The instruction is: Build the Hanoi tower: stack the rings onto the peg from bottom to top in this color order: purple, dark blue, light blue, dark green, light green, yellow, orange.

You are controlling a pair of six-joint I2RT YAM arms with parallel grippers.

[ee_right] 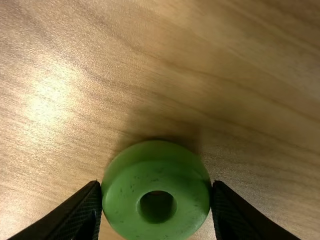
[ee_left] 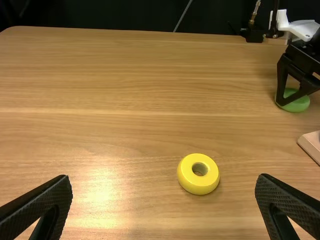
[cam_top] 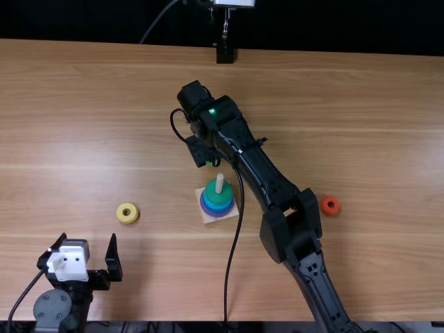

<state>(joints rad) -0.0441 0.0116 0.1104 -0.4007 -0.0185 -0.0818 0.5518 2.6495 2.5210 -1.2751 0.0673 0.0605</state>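
on the light brown tabletop (cam_top: 90, 104), a pale square base (cam_top: 208, 217) near the middle bears an upright peg (cam_top: 219, 183) with a purple ring (cam_top: 218, 215), dark blue ring (cam_top: 218, 209), light blue ring (cam_top: 219, 203) and dark green ring (cam_top: 217, 191) around it, bottom to top. the right arm (cam_top: 260, 170) slants across from the near edge, its hand (cam_top: 202, 151) just beyond that stack with a sliver of the light green ring (cam_top: 209, 164) at it. the yellow ring (cam_top: 127, 218) lies left of the base, beyond the left hand (cam_top: 88, 237), whose fingers are spread, and the orange ring (cam_top: 330, 210) lies well to the right.
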